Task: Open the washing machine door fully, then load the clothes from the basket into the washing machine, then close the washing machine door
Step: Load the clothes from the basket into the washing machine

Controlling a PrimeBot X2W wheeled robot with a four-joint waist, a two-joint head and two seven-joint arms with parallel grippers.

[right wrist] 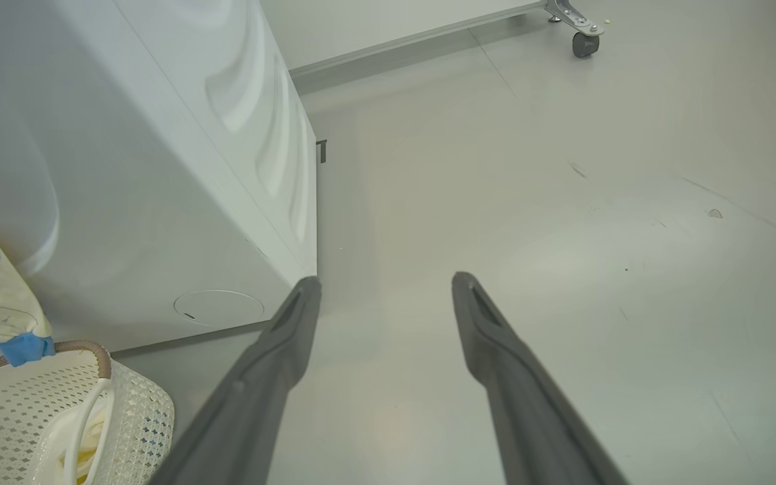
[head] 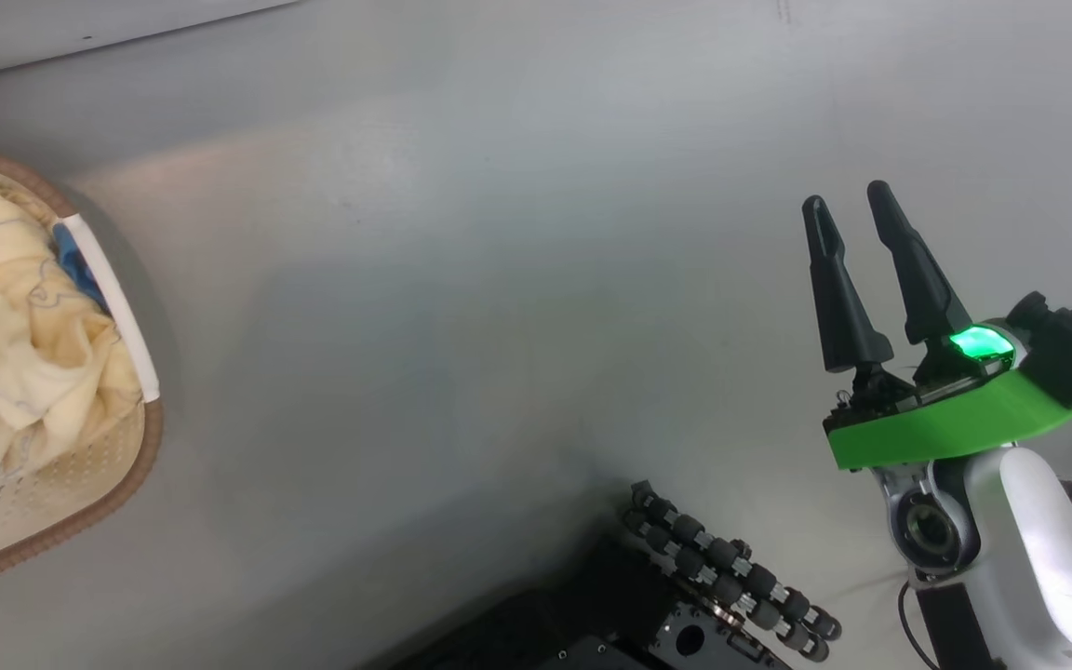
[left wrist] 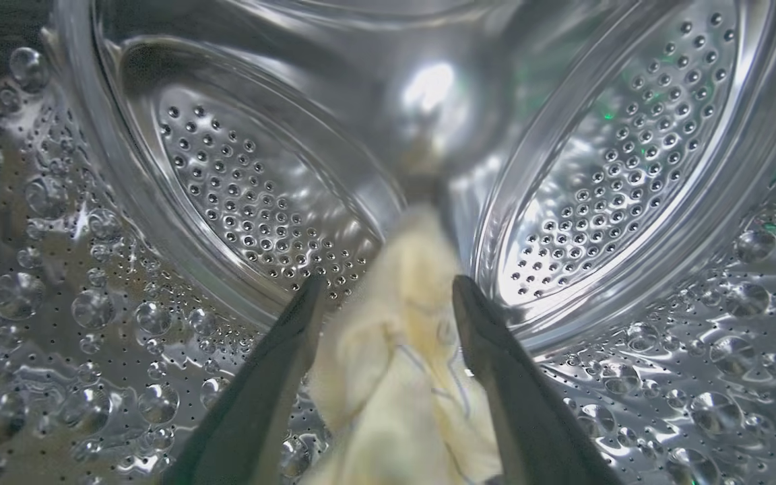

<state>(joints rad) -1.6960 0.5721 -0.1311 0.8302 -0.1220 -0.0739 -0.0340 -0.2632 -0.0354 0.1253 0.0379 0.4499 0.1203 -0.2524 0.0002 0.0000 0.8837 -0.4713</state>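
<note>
Steel drum (left wrist: 240, 188) walls surround the left gripper (left wrist: 386, 283), whose fingers stand wide apart with a cream-yellow garment (left wrist: 395, 377) lying between them. More clothes (head: 15, 326) sit heaped in the basket (head: 52, 493), near the washing machine (right wrist: 159, 168). The right gripper (head: 846, 197) hovers wide open above the floor (head: 499, 279).

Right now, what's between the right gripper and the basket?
Bare floor, per the head view; nothing stands between right gripper and basket.
</note>
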